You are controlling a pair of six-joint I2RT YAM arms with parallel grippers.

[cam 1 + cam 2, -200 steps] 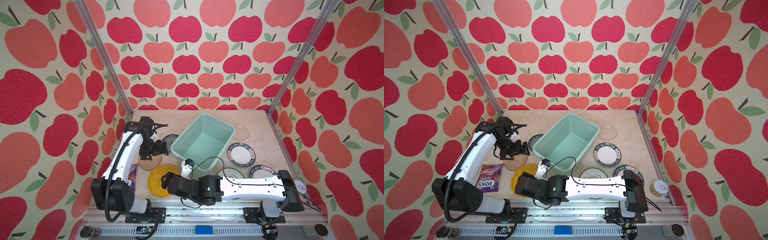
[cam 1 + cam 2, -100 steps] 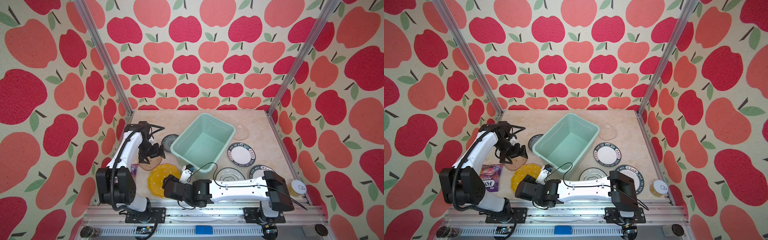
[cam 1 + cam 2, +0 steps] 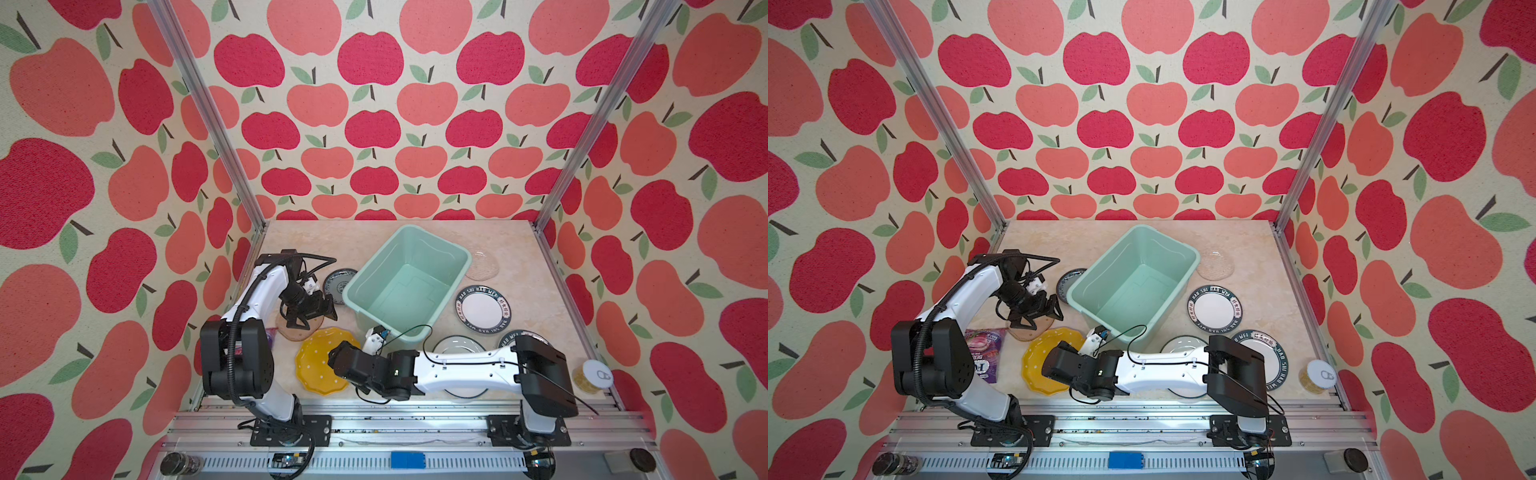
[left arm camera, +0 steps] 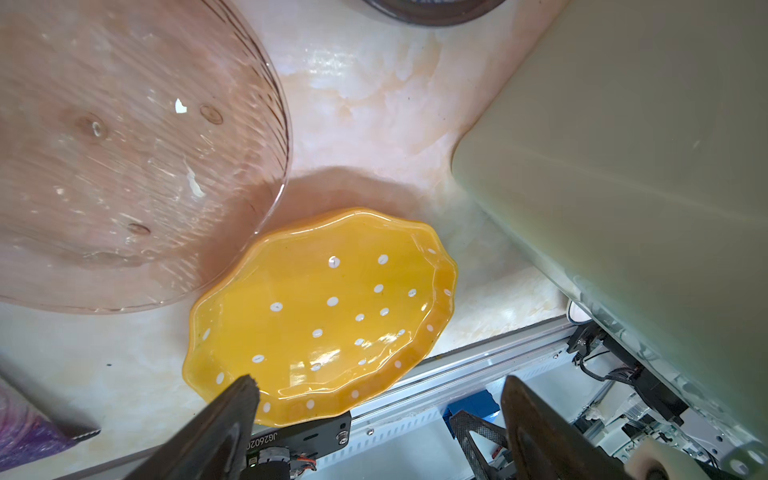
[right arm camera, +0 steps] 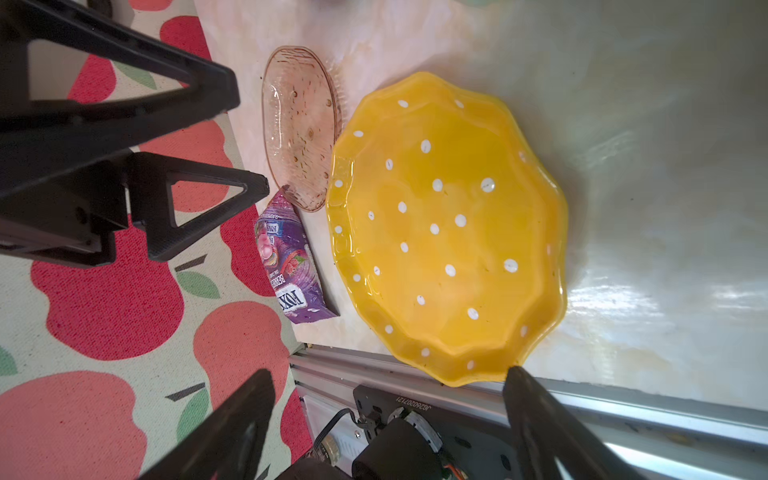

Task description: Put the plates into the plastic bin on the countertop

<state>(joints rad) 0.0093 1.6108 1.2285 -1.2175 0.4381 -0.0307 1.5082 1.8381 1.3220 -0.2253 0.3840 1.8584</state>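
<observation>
Both top views look down on a glossy beige marble-look worktop (image 3: 332, 241). Nearest, the right hand (image 3: 334, 362) is spread wide and empty over a yellow plate (image 3: 316, 365), scalloped and white-dotted. In the right wrist view one fingertip (image 5: 523, 386) sits at its wavy near rim. A crinkled purple bag (image 3: 984, 353) lies to the left. Under the white right arm are an emblem plate (image 3: 455, 345) and a lettered plate (image 3: 1276, 361), with a second lettered plate (image 3: 482, 309) behind.

Farther back, the left hand (image 3: 309, 322), also wide and empty, hangs above a ribbed pink glass plate (image 4: 124, 166) just beside the yellow one. Mid-worktop stands the smooth mint bin (image 3: 409, 286), rectangular with rounded corners. A dark plate (image 3: 338, 280) lies at its left side and a clear plate (image 3: 482, 266) at its far right corner. Every plate lies outside the bin.
</observation>
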